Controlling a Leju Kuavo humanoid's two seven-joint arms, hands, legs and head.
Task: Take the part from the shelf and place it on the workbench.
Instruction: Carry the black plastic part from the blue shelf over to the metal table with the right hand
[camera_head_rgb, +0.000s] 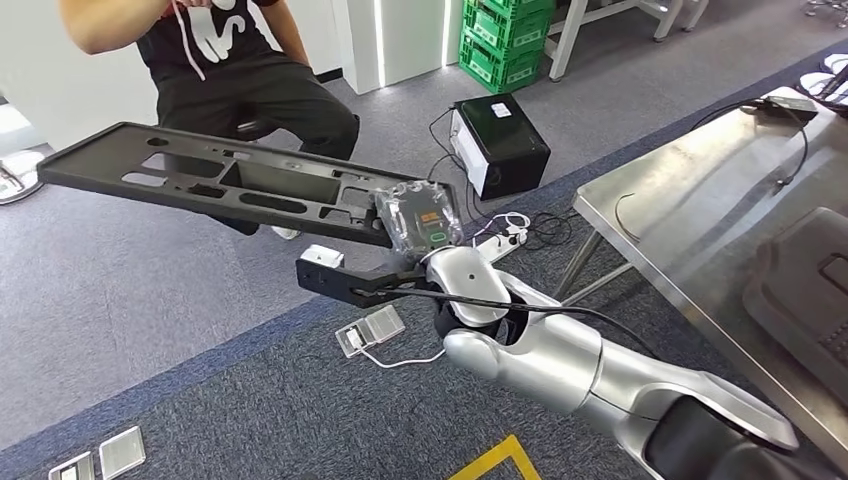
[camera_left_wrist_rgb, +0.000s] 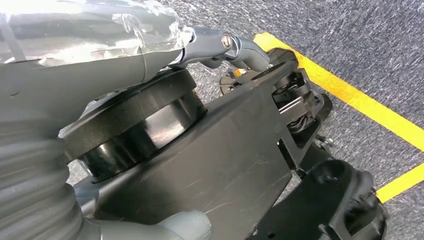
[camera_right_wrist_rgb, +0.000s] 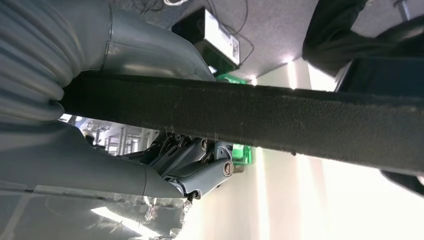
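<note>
From the lower right the silver right arm reaches up to frame centre, its right hand clamped on one end of the long black part, held aloft above grey floor, the steel workbench at right, a seated person behind at upper left; the left hand's state cannot be told.

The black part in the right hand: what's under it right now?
Below the part lie grey floor and, nearer the right hand, blue carpet with a small silver device on a white cable. A seated person's legs are partly hidden behind it.
</note>
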